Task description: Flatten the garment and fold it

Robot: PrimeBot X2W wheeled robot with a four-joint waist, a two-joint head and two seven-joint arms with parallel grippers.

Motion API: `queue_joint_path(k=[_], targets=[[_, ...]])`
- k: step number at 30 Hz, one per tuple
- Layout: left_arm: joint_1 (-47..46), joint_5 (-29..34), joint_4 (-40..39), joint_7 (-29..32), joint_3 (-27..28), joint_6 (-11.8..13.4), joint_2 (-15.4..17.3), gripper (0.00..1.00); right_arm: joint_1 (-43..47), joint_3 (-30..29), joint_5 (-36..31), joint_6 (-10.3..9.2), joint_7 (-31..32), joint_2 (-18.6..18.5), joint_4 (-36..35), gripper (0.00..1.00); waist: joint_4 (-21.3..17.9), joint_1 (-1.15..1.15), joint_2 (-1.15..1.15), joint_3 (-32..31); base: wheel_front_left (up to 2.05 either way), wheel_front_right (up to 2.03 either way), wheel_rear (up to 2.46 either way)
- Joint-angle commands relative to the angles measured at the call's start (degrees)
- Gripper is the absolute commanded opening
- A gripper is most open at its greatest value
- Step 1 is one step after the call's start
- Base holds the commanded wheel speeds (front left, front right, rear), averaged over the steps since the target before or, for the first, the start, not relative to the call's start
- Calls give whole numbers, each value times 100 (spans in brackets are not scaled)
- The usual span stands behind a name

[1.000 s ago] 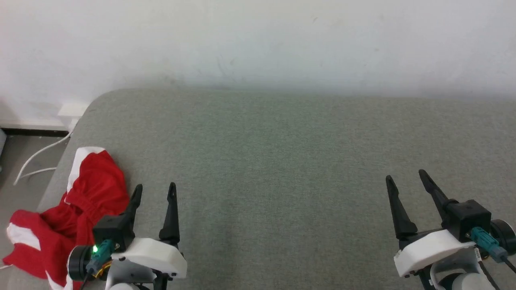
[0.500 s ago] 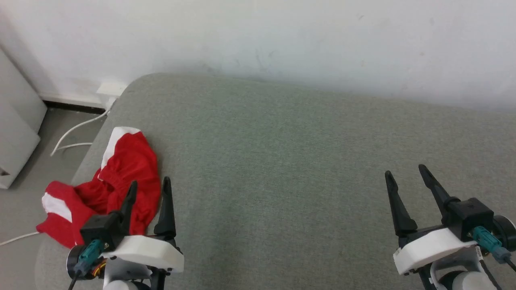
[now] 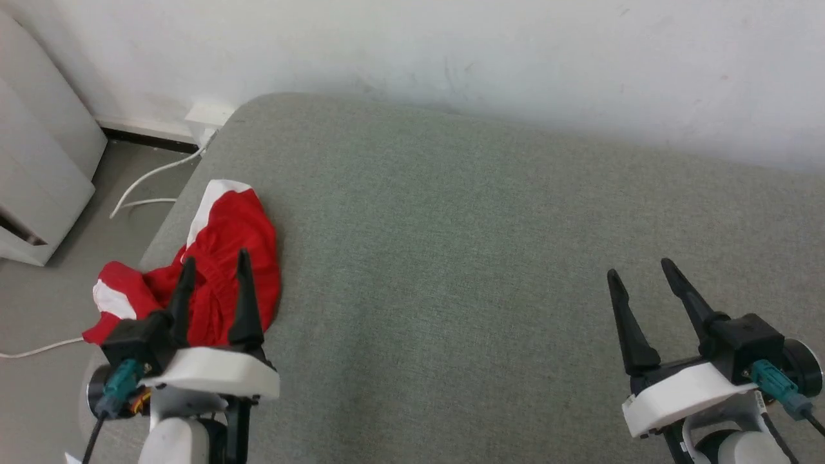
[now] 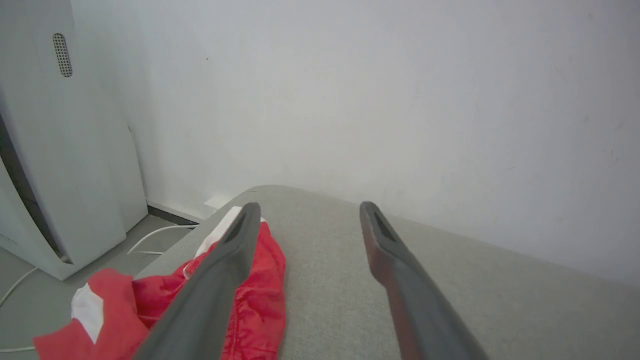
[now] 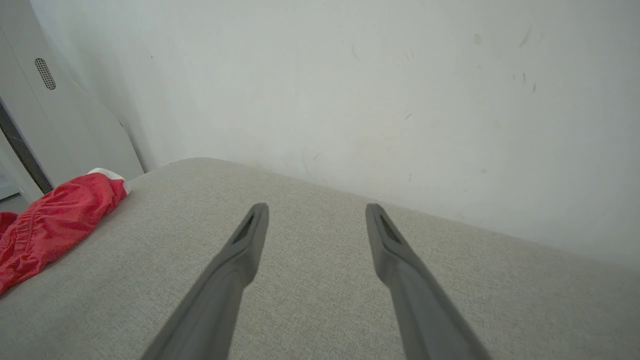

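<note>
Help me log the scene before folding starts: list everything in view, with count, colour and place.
garment: one, red with white trim, crumpled at the padded surface's left edge, partly hanging over it.
padded surface: one, grey-green fabric, across the middle, against the wall.
wall: one, white, lightly scuffed, behind the surface.
floor: grey, left of the surface.
cables: at least two, white, on the floor at the left.
socket box: one, white, low on the wall by the surface's far left corner.
white unit: one, pale, with a vent grille, standing on the floor at far left.
left gripper: one, dark fingers, open, near the garment.
right gripper: one, dark fingers, open, over bare surface at the right.
</note>
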Motion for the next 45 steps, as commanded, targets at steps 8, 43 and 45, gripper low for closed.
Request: queue_joint_path(k=[8, 43, 45], targets=[[-1023, 77, 701, -134, 297, -95, 165, 100, -197, 35, 59, -3, -44, 12, -49, 100, -152, 0, 0, 285, 0, 0, 0], [-3084, -1054, 5336, 4522, 442, -251, 1816, 0, -666, 239, 671, -4, -509, 18, 444, 100, -873, 0, 0, 903, 0, 0, 0], [-3163, -1116, 5437, 4641, 443, -277, 1852, 0, -685, 254, 703, -4, -545, 19, 459, 100, -849, 0, 0, 882, 0, 0, 0]])
